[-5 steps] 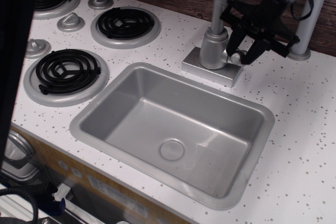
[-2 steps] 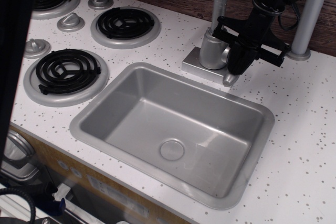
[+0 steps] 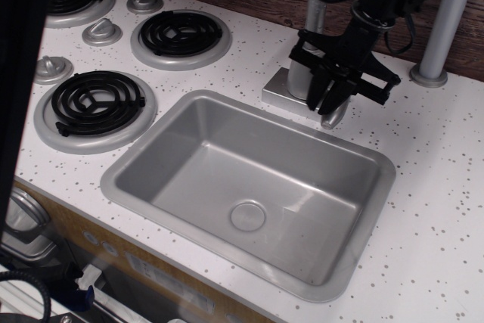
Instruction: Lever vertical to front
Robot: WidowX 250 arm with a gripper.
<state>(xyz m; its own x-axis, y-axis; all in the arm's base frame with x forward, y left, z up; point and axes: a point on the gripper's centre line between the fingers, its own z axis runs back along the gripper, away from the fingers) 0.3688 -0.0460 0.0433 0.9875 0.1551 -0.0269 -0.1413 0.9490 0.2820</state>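
At the bottom and centre of the frame lies the sink (image 3: 189, 149), a grey basin set into the white speckled table (image 3: 439, 187), with its round drain (image 3: 248, 215) low in the middle. To the left are the black coil burners (image 3: 94, 101) and the round silver knobs (image 3: 101, 32).

Behind the sink's far rim, right of centre near the top, the faucet (image 3: 299, 81) stands on its flat base. The hand (image 3: 333, 100) hangs over the faucet's right side, its black fingers (image 3: 314, 88) nearly shut beside the lever (image 3: 333, 117); they don't appear to pinch it, though any contact is hidden. Only the lever's rounded silver tip shows below the fingers, pointing down and forward toward the sink's rim, so I judge it is tipped well out of upright and close to its front position.

The risk from here is slipping: the paddle is smooth and not held between the fingers, so a push off the lever's arc could let the fingers slide off the tip. Pushing past the stop could strain the faucet or drive the fingers onto the sink's rim just below.
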